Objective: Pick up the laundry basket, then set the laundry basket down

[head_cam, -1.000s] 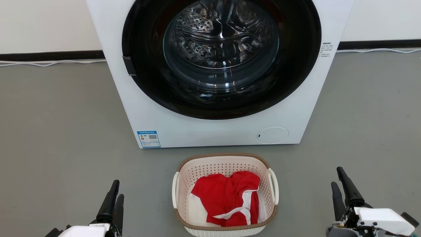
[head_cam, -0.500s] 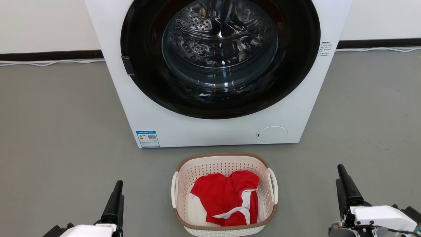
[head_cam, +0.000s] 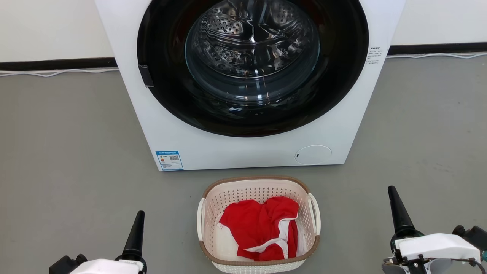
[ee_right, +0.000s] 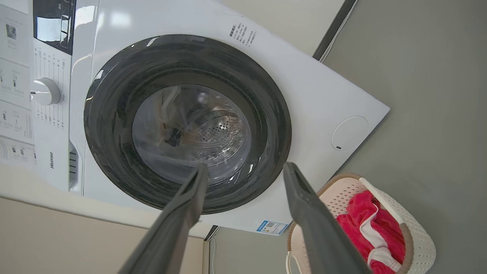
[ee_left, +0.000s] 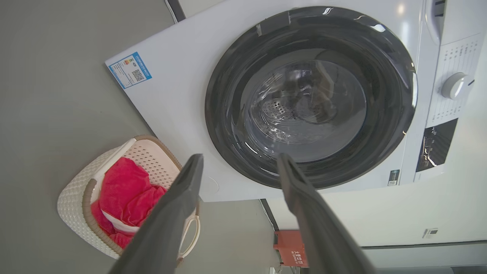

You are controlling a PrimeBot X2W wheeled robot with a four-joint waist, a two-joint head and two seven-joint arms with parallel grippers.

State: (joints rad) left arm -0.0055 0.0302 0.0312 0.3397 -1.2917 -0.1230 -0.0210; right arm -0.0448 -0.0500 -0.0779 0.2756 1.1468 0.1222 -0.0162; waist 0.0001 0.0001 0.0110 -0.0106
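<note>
Basket [head_cam: 254, 178] stands upright on the grey floor [head_cam: 76, 152], brown rim level, not lifted. Contents: a red garment [head_cam: 262, 224] with white trim, bunched up and lying over something white at the bottom. One white loop handle [head_cam: 200, 219] on the basket's left side, its twin [head_cam: 316, 213] on the right side; nothing touches either.

Washer [head_cam: 190, 140] is just behind the basket, with a strip of bare floor between them. Its round dark door [head_cam: 342, 76] is closed, and the drum is visible through the glass. A blue label [head_cam: 169, 160] sits on the washer's lower front corner, behind and to the left of the basket.

Left gripper [ee_left: 240, 158]: fingers spread apart, nothing between them. It is held high and well to the left of the basket, clear of the handle, fingers pointing toward the washer.

Right gripper [ee_right: 245, 167]: fingers likewise apart and empty. It is well to the right of the basket, clear of that handle, and points the same way.

In each wrist view the basket lies off to the side of the fingers, not between them.
</note>
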